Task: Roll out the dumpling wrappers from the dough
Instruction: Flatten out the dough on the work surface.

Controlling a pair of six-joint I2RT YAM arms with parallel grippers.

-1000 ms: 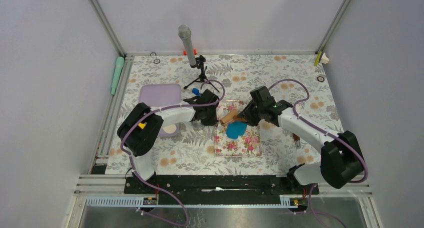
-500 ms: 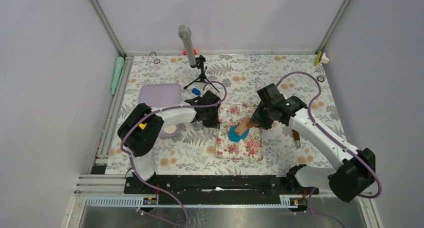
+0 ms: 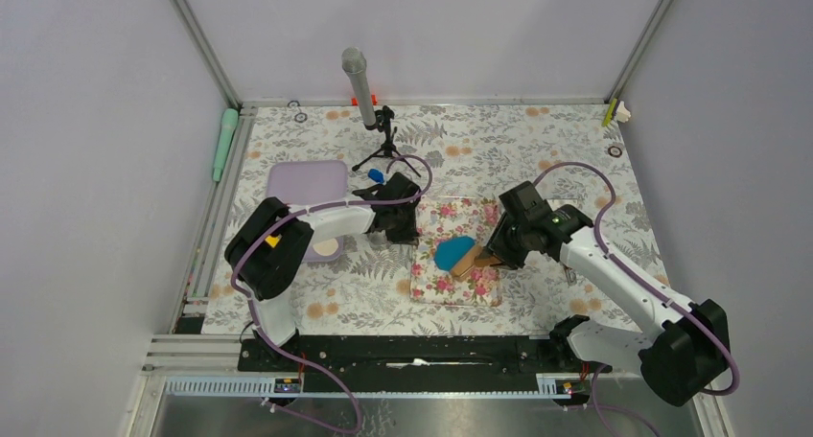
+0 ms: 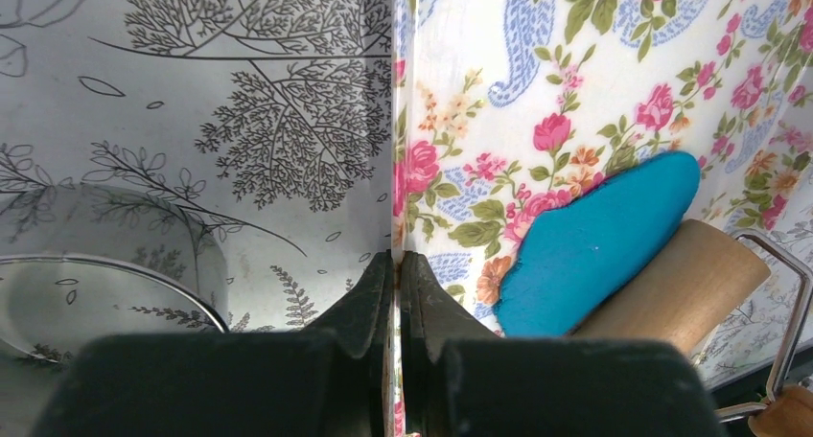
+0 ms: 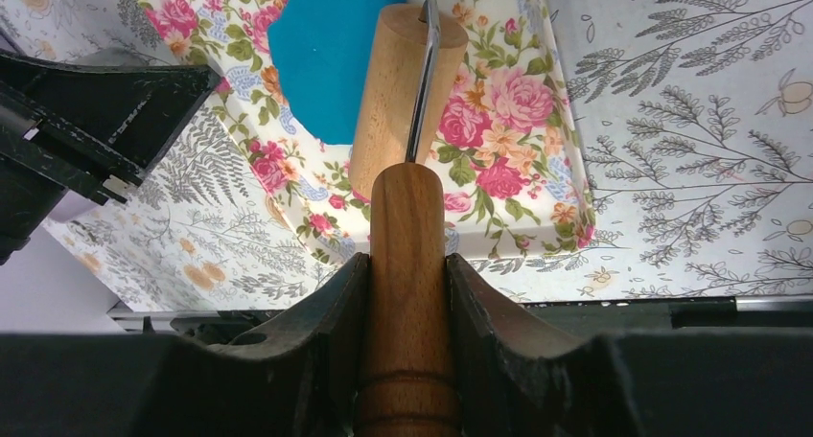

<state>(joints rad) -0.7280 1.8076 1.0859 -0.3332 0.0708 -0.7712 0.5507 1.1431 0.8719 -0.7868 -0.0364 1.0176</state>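
Note:
The dough [image 3: 452,251] is a flattened, irregular bright blue sheet on the floral pink mat [image 3: 443,218]; it also shows in the left wrist view [image 4: 594,241] and the right wrist view [image 5: 331,49]. My right gripper [image 3: 494,248] is shut on the wooden roller's handle [image 5: 406,264]. The roller's drum [image 5: 398,82] lies on the mat against the dough's near-right edge. My left gripper [image 3: 410,228] is shut on the mat's left edge [image 4: 396,264]. No clean round wrappers are in view.
A lilac tray [image 3: 305,184] and a round disc [image 3: 329,248] lie partly under the left arm. A microphone on a tripod [image 3: 374,121] stands at the back. A small blue item [image 3: 376,176] lies near the tripod. A green marker [image 3: 224,140] lies outside the left rail.
My right gripper has drawn the roller toward the near side, from the mat's far edge over the dough to its near-right edge. The dough looks flatter and longer. The left gripper has stayed put.

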